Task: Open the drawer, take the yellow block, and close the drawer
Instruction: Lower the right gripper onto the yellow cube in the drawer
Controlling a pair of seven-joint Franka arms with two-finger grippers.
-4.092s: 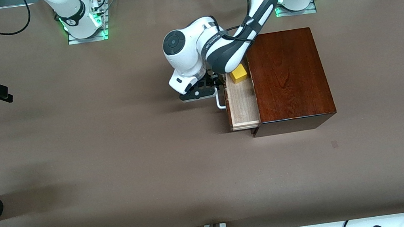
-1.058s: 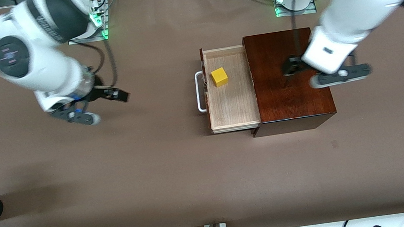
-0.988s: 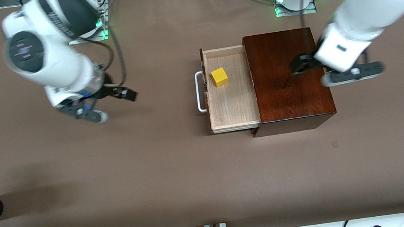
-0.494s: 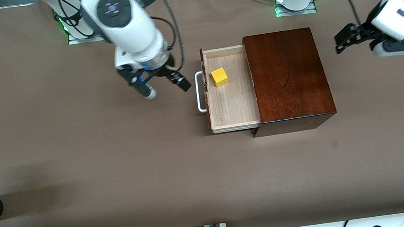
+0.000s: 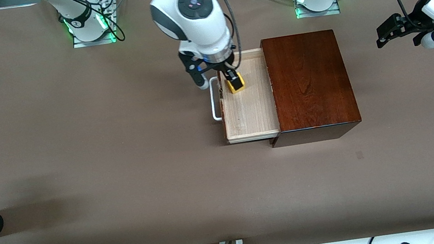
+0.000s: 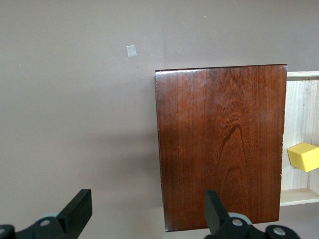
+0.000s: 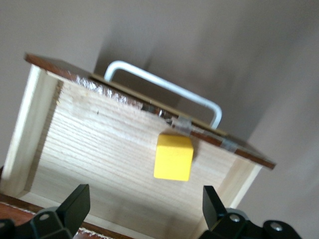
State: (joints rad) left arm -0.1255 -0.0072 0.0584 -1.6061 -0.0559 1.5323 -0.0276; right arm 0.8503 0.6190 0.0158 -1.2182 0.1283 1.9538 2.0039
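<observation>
The right arm reaches out from its base, wrist pointing straight down, so the right claw [image 5: 216, 80] hangs over the pulled-out drawer [image 5: 250, 108] of the wooden box [image 5: 309, 82]. Its fingers [image 7: 74, 203] are spread wide and grasp nothing. The yellow block [image 5: 236, 83] sits on the drawer floor below the claw, near the drawer front and its white handle [image 5: 212, 99]. The left arm waits, its claw [image 5: 399, 30] released and empty, above the bare table [image 5: 76, 160] at its own end.
</observation>
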